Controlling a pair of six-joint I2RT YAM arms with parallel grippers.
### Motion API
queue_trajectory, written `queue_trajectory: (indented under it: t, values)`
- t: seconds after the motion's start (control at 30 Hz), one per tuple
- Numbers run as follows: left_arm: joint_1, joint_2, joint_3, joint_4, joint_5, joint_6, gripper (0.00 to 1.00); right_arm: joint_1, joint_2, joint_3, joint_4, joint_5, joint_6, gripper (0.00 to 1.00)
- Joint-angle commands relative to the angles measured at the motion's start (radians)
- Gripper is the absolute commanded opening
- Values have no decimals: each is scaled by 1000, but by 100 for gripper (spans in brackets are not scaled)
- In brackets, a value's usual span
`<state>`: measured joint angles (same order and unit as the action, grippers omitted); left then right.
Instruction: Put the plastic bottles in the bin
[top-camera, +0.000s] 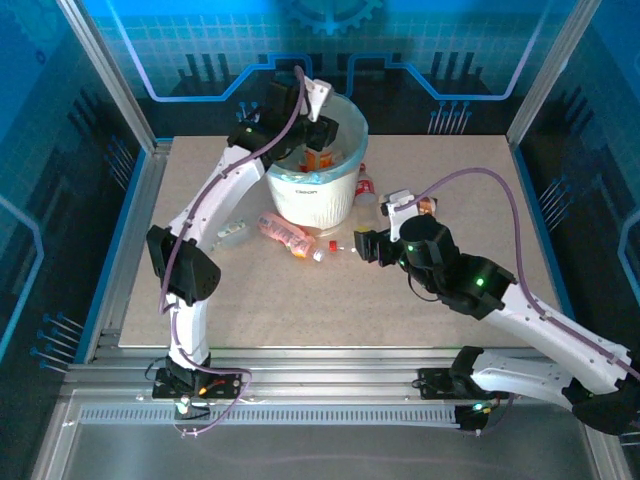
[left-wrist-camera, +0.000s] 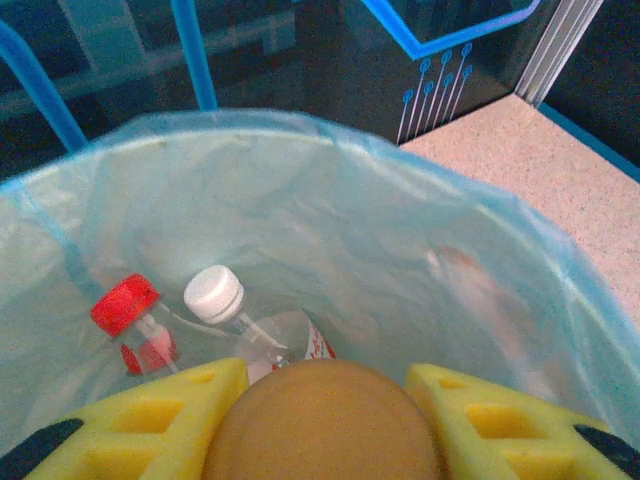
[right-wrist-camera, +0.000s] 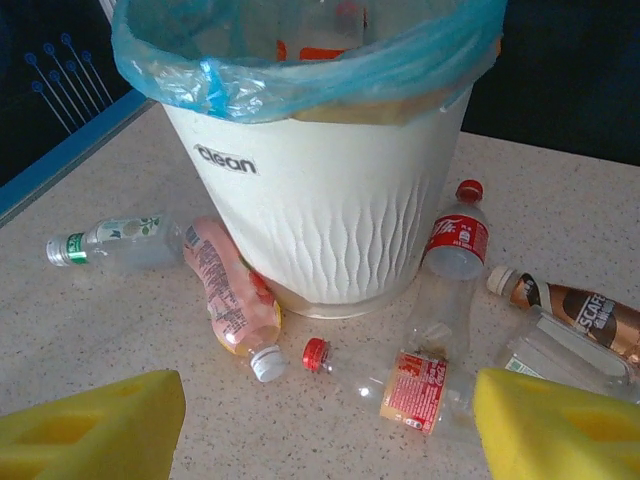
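A robot lab cell: aluminium frame (top-camera: 320, 385), blue circuit-print walls (top-camera: 450, 40), speckled tabletop (top-camera: 280, 310).

Clad in glossy white shells along the left arm (top-camera: 215, 195) and right arm (top-camera: 545, 320), with bulky black joint housings and small green lights (top-camera: 480, 283) glowing on the right one. Strung with a lilac cable (top-camera: 293, 105) looping loosely off each arm, plus red and yellow wires at the left base (top-camera: 200, 382). Tipped with yellow foam finger pads (right-wrist-camera: 95, 425), wedge-shaped with triangular recesses.

The table (top-camera: 250, 310) is lit brightly and evenly from overhead; only soft shadows are cast. The near fingers (left-wrist-camera: 150, 420) are rendered blurred.
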<state>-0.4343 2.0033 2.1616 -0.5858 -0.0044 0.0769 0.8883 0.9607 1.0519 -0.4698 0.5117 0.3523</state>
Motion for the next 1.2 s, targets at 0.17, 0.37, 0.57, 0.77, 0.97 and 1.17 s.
queue_trajectory:
  t: [0.17,0.37,0.57,0.77,0.97,1.17]
  values:
    - [0,-42,-115,79,11,-27,13,-39,-40,-30,0,-19,20,77]
    - [2,-26,-151,101,4,-12,19,-60,-32,-35,0,-39,24,77]
    - [5,27,-23,22,16,-30,29,-67,-14,-19,-3,-51,27,77]
    - [4,-34,72,9,39,-61,69,-66,-7,7,-14,-63,33,77]
    - [4,-155,48,-5,48,-75,67,-66,-7,24,-23,-85,57,77]
    - [5,-340,-129,3,63,-86,64,-67,40,83,-103,-135,67,77]
